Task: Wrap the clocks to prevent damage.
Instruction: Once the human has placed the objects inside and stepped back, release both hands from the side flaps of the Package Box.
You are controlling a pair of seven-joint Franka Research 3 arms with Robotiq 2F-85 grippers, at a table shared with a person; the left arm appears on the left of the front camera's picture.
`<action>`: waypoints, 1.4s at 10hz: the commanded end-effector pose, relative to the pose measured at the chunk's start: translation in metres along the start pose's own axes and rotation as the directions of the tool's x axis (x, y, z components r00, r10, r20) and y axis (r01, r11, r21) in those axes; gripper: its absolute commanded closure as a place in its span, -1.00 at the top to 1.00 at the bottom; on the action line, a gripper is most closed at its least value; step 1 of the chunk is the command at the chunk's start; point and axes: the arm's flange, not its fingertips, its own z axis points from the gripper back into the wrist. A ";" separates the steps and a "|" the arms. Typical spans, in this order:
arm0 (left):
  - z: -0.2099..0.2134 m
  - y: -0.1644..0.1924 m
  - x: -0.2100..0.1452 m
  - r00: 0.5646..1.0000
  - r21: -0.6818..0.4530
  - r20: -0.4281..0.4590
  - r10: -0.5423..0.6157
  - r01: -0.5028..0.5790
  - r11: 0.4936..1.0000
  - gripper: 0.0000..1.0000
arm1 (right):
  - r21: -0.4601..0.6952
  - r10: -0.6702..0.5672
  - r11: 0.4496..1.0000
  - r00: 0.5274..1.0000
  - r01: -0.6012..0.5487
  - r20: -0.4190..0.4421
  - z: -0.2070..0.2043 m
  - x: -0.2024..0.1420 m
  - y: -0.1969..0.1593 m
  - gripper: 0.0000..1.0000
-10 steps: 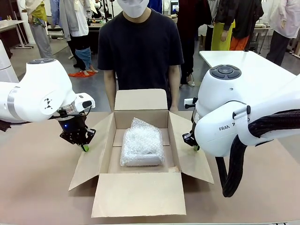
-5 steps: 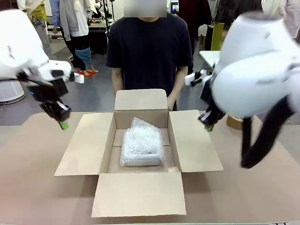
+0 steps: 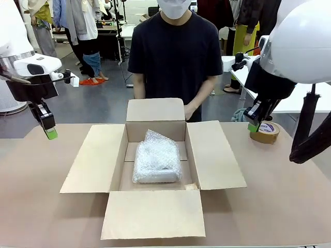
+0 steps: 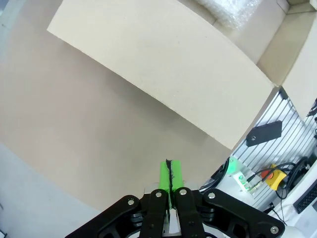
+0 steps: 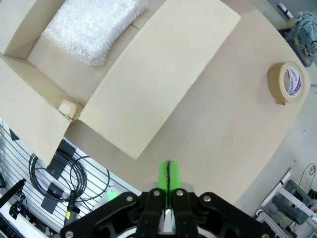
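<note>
Lifting clear at the left, the left gripper (image 3: 50,134) hangs pinched closed and empty. The clear bubble-wrapped bundle (image 3: 156,163) lies inside the open brown cardboard box (image 3: 155,111). The right gripper (image 3: 252,127), likewise closed and empty, has risen too; wrapping looks finished.

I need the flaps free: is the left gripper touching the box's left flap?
Apart. The front view shows the left gripper, shut, hanging above the table to the side of the left flap, with open space between them.

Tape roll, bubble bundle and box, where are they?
tape roll (image 5: 277,84), right wrist view, tan outer band.
bubble-wrapped bundle (image 3: 156,163), front view, middle of its top.
cardboard box (image 3: 153,213), front view, near flap.
</note>
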 end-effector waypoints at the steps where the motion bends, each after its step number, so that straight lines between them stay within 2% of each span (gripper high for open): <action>1: 0.002 -0.001 -0.002 1.000 0.002 -0.002 -0.025 0.025 1.000 -0.99 | 0.002 -0.006 1.000 1.000 0.006 0.000 0.006 -0.002 -0.002 -0.98; 2: 0.011 0.016 -0.006 0.978 -0.011 -0.003 -0.209 0.209 0.978 -0.99 | 0.075 0.322 0.945 0.945 -0.317 -0.056 0.001 -0.001 -0.007 -0.98; 3: 0.020 0.029 -0.021 0.887 0.003 -0.001 -0.461 0.461 0.887 -0.99 | 0.087 0.595 0.803 0.793 -0.589 -0.128 0.001 -0.014 -0.024 -0.98; 4: 0.026 0.037 -0.033 0.808 0.036 0.019 -0.588 0.588 0.808 -0.99 | 0.092 0.668 0.744 0.737 -0.662 -0.104 0.005 -0.026 -0.044 -0.98; 5: 0.034 0.041 -0.043 0.760 0.059 0.025 -0.649 0.647 0.760 -0.99 | 0.093 0.713 0.701 0.696 -0.707 -0.090 0.008 -0.038 -0.062 -0.98; 7: 0.038 0.045 -0.057 0.673 0.096 -0.007 -0.740 0.737 0.669 -0.99 | 0.051 0.746 0.666 0.661 -0.744 -0.082 0.014 -0.057 -0.084 -0.98; 9: 0.032 0.047 -0.057 0.625 0.089 -0.049 -0.779 0.779 0.620 -0.99 | 0.054 0.798 0.602 0.600 -0.797 -0.049 0.019 -0.072 -0.094 -0.98; 10: 0.030 0.046 -0.054 0.622 0.084 -0.061 -0.781 0.783 0.617 -0.99 | 0.086 0.841 0.540 0.541 -0.837 -0.005 0.019 -0.078 -0.098 -0.98; 11: 0.029 0.045 -0.052 0.616 0.088 -0.071 -0.784 0.787 0.611 -0.99 | 0.117 0.869 0.491 0.494 -0.863 -0.002 0.017 -0.083 -0.102 -0.98; 12: 0.029 0.046 -0.054 0.616 0.097 -0.073 -0.784 0.787 0.609 -0.99 | 0.130 0.859 0.508 0.512 -0.851 -0.004 0.013 -0.083 -0.106 -0.98; 13: 0.028 0.046 -0.053 0.632 0.104 -0.074 -0.772 0.774 0.624 -0.99 | 0.129 0.833 0.551 0.554 -0.825 -0.013 0.010 -0.081 -0.109 -0.98; 14: 0.031 0.042 -0.051 0.621 0.074 -0.042 -0.782 0.783 0.618 -0.99 | 0.128 0.773 0.633 0.633 -0.764 -0.045 0.005 -0.076 -0.110 -0.98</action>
